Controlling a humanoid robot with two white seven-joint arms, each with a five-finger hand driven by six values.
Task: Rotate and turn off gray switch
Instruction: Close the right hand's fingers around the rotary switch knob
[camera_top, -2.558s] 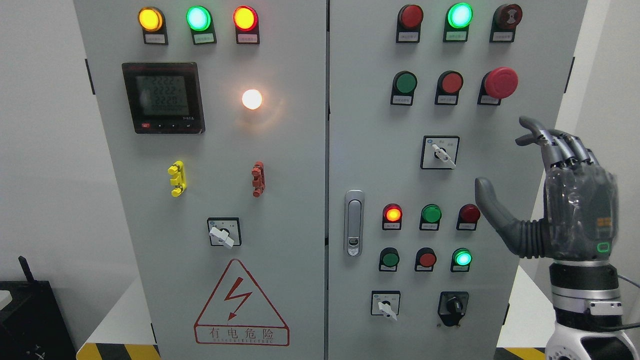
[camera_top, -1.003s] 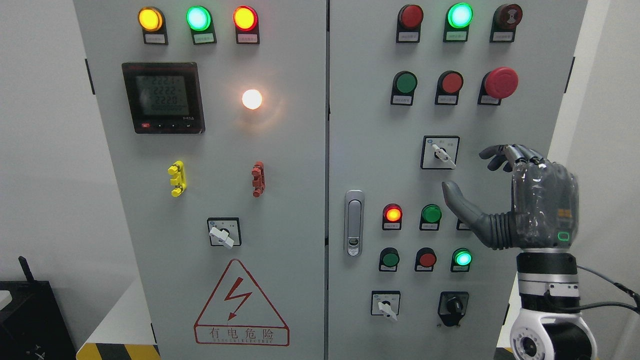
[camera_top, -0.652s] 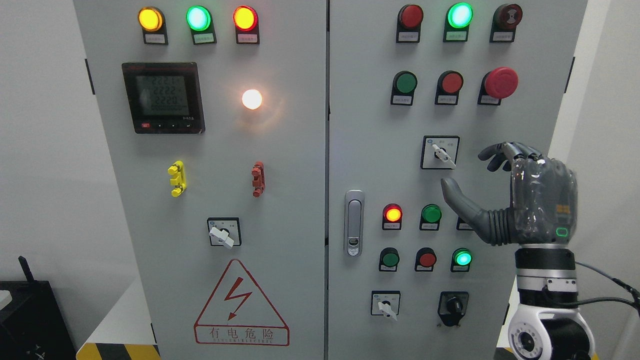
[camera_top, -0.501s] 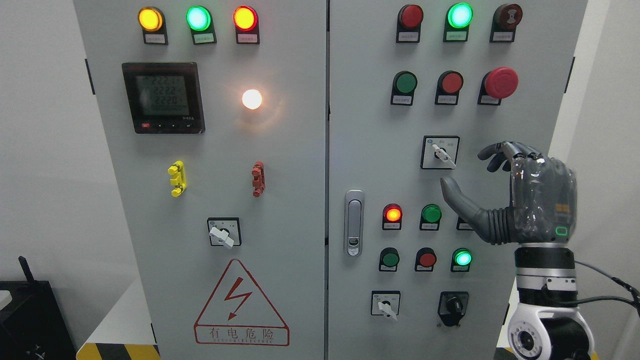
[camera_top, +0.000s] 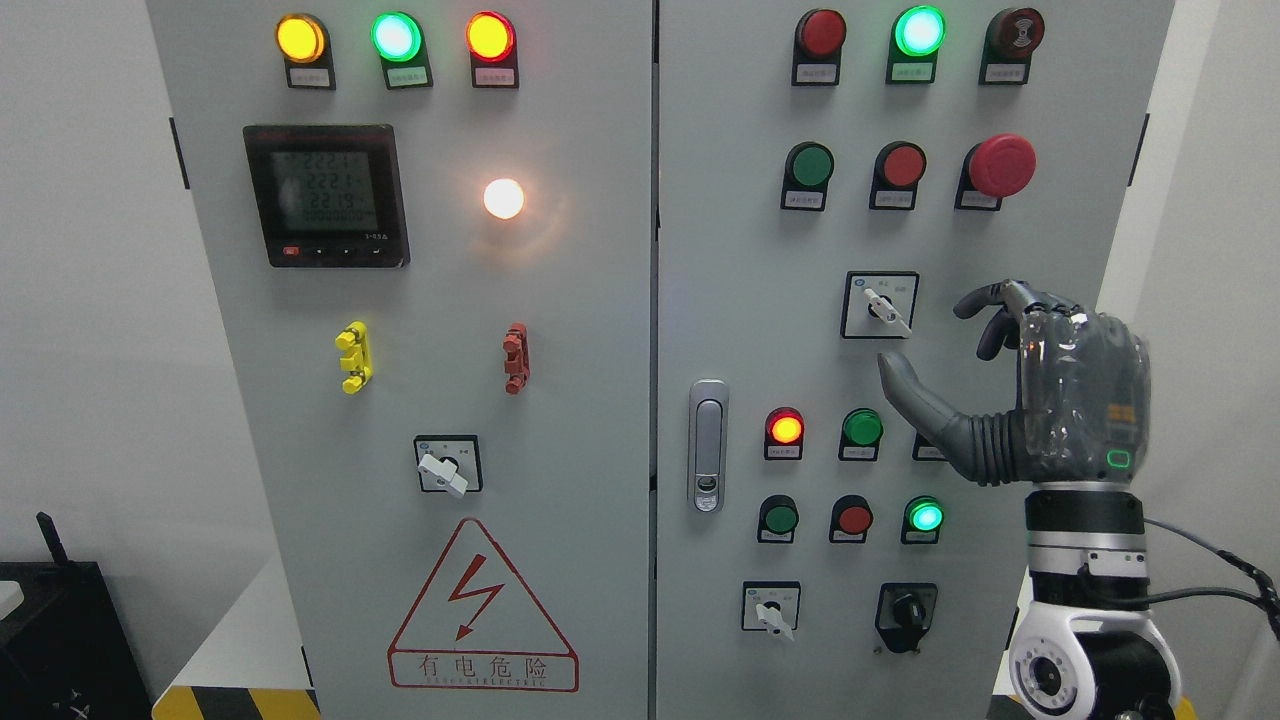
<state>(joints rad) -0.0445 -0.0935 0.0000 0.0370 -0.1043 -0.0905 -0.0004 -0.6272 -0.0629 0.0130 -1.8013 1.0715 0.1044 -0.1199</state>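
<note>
Control cabinet (camera_top: 560, 300) with a meter (camera_top: 326, 195) on its left door; the gray switch (camera_top: 881, 305) sits mid-height on the right door, its lever tilted down to the right. The right hand (camera_top: 1040, 390) hovers just right of the switch without touching it, fingers (camera_top: 985, 300) curled, thumb spread below, holding nothing

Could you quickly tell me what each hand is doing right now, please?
Left hand: not in view.
Right hand: fingers curled, holding nothing, just right of the gray switch.
</note>
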